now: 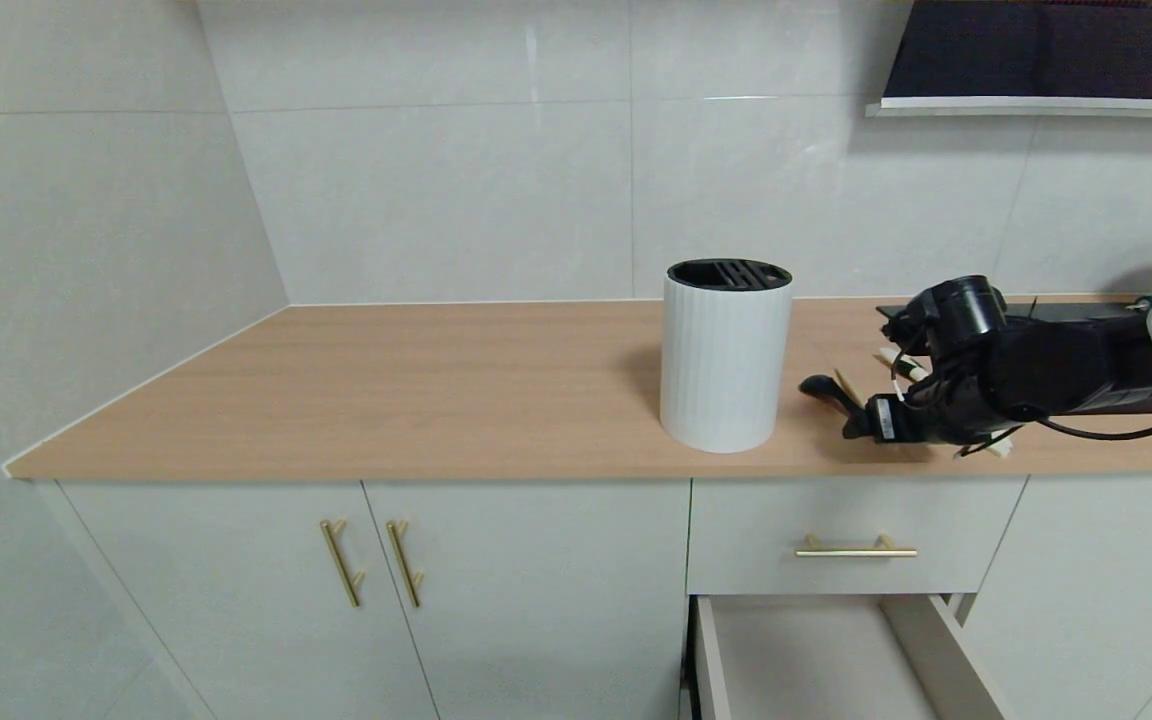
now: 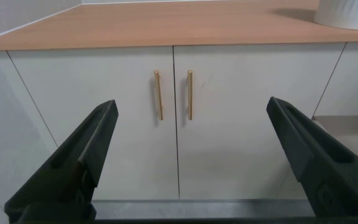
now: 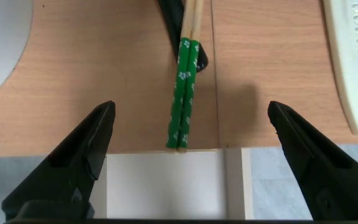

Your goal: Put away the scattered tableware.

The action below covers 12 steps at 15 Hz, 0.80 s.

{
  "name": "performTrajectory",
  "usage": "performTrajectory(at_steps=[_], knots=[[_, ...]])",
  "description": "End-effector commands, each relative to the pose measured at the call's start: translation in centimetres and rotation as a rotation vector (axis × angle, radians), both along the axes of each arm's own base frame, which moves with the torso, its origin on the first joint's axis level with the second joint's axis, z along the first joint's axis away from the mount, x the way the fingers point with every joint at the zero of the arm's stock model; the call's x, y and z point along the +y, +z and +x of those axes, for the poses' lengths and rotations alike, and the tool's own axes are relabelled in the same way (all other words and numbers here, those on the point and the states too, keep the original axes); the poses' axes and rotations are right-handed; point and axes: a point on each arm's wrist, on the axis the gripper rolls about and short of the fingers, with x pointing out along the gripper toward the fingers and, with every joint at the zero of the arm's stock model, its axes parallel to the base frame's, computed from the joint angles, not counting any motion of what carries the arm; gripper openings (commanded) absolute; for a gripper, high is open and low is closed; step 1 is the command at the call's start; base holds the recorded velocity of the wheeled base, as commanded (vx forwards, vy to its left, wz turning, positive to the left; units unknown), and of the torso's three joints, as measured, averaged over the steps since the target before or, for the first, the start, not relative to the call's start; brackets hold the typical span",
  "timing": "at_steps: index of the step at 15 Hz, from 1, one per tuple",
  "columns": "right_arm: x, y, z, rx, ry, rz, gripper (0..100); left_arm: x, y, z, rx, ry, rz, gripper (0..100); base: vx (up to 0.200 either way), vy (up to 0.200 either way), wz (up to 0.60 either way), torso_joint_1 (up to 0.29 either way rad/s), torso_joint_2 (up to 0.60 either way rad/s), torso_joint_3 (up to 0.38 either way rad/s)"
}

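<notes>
A pair of wooden chopsticks (image 3: 184,93) with green patterned ends lies on the wooden counter (image 1: 436,390), its ends at the front edge. It rests across a black utensil (image 3: 178,22), seen as a dark spoon-like shape (image 1: 821,388) to the right of the white ribbed holder (image 1: 726,355). My right gripper (image 3: 190,111) hovers open over the green ends, one finger on each side, touching nothing. A white utensil (image 3: 353,74) lies beside it. My left gripper (image 2: 191,104) is open and empty, low in front of the cabinet doors (image 2: 229,118).
The holder has a black slotted top. Below the counter's right part a drawer (image 1: 806,660) stands pulled out. Gold handles (image 1: 371,560) mark the cabinet doors. A dark cooktop (image 1: 1066,312) sits at the back right against the tiled wall.
</notes>
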Motion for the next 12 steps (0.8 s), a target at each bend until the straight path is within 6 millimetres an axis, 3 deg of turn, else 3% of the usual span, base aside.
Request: performTrajectory(at_steps=[1,2,7,12], knots=[[0.0,-0.3,0.1,0.006,-0.001,-0.001,100,0.0,0.0,0.0,-0.001,0.0,0.0,100,0.0,0.0,0.0,0.0,0.0,0.0],[0.1,-0.3,0.1,0.007,0.001,-0.001,0,0.0,0.0,0.0,-0.001,0.0,0.0,100,0.0,0.0,0.0,0.0,0.0,0.0],[0.0,-0.4,0.2,0.012,0.002,-0.002,0,0.0,0.0,0.0,-0.001,0.0,0.0,100,0.0,0.0,0.0,0.0,0.0,0.0],[-0.3,1.5,-0.6,-0.033,-0.013,0.011,0,0.0,0.0,0.0,-0.001,0.0,0.0,100,0.0,0.0,0.0,0.0,0.0,0.0]])
